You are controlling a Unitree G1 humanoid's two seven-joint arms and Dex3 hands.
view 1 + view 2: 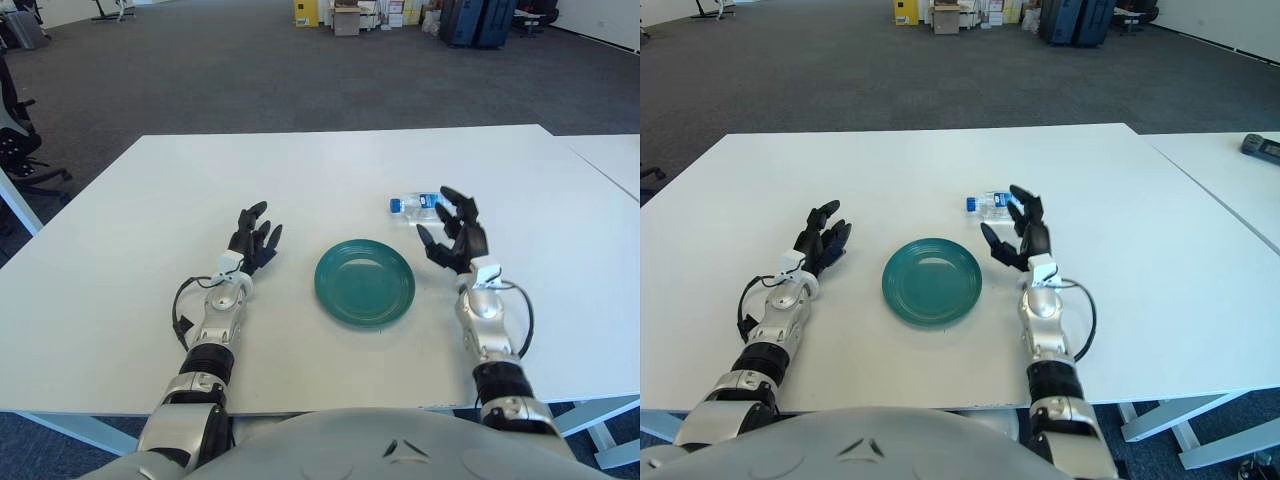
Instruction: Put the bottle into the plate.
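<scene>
Robot torso at the bottom edge, both forearms reaching forward over the white table [330,160].

Left hand [250,240] shows left of the plate, fingers spread and relaxed, holding nothing. Can't tell if it touches the table. A black cable loops by its wrist.

Plate [365,282]: teal, round, flat on the table between the two hands, nearer the right one. Nothing in it.

Right hand [455,232] is right of the plate and a bit farther out than the left hand. Fingers wide, palm facing in toward the plate, holding nothing. Fingertips are at the bottle's near side; contact or a small gap, can't tell from either eye.

Bottle [415,206]: clear plastic, blue cap, blue on the label, lying on its side on the table. Cap points to the robot's left. It sits beyond the plate's far-right edge, apart from the plate. The right hand's fingers cover its right end in both views.

Rest of the table beyond that is bare white out to the far edge. A second white table [1240,190] stands to the right with a gap between; a small dark device [1262,147] lies on it in the right eye view.

Past the table: grey carpet floor, office chair [15,140] at far left, boxes and dark cases against the back.
</scene>
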